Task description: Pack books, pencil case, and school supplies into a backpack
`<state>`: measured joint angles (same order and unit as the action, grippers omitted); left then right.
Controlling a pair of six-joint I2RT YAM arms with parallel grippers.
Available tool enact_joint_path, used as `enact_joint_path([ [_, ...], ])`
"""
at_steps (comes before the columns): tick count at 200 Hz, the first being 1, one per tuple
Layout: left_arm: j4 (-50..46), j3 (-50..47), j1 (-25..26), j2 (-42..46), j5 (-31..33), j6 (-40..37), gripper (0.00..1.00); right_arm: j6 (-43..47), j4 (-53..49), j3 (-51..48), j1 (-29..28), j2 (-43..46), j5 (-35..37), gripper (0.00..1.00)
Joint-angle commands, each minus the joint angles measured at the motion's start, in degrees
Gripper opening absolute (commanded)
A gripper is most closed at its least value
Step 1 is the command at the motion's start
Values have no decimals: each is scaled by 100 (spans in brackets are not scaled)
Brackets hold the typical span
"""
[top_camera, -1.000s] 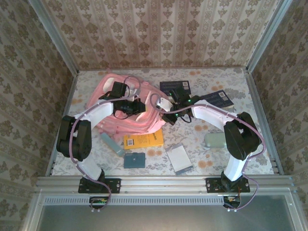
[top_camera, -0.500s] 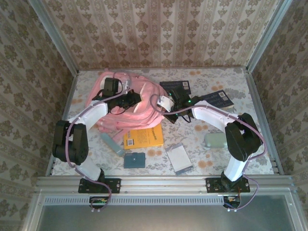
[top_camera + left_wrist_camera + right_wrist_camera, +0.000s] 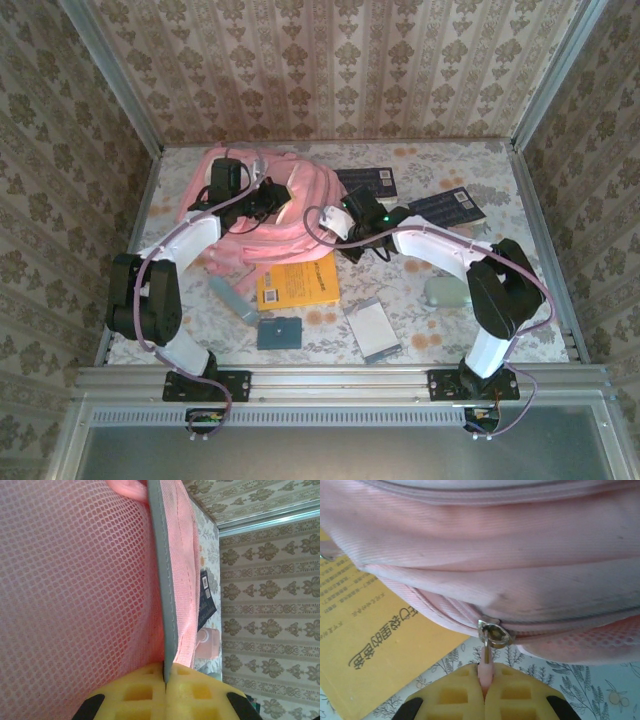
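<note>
The pink backpack (image 3: 250, 205) lies at the back left of the table. My left gripper (image 3: 272, 196) is shut on a grey-edged pink strap (image 3: 167, 605) beside the backpack's mesh panel (image 3: 75, 580). My right gripper (image 3: 337, 226) is shut on the pink zipper pull (image 3: 485, 669) hanging from a metal slider (image 3: 494, 634) at the bag's near right edge. The orange-yellow book (image 3: 298, 283) lies partly under the bag. Two navy books (image 3: 365, 181) (image 3: 448, 205) lie at the back right. A dark teal rectangle (image 3: 279, 332) and a silver-framed pale rectangle (image 3: 371, 329) lie near the front.
A pale green rounded pouch (image 3: 447, 291), possibly the pencil case, sits by the right arm. A light teal bar (image 3: 232, 297) lies left of the orange book. Metal frame rails (image 3: 340, 377) and patterned walls enclose the table.
My left gripper has moved away from me with the strap, pulling the backpack up and back. The right gripper has stayed nearly in place, still on the zipper pull.
</note>
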<state>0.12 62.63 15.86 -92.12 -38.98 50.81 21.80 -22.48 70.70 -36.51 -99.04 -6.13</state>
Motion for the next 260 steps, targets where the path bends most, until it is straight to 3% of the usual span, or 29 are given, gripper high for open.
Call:
enact_joint_path([
  [1, 601, 218, -122, 186, 350, 266, 0, -75, -206, 115, -165, 116, -19, 0],
  [174, 1026, 522, -130, -147, 548, 1321, 0, -282, 338, 314, -1049, -301, 391, 0],
  [260, 974, 685, -48, -238, 501, 1379, 0, -253, 640, 795, -1521, -903, 990, 0],
])
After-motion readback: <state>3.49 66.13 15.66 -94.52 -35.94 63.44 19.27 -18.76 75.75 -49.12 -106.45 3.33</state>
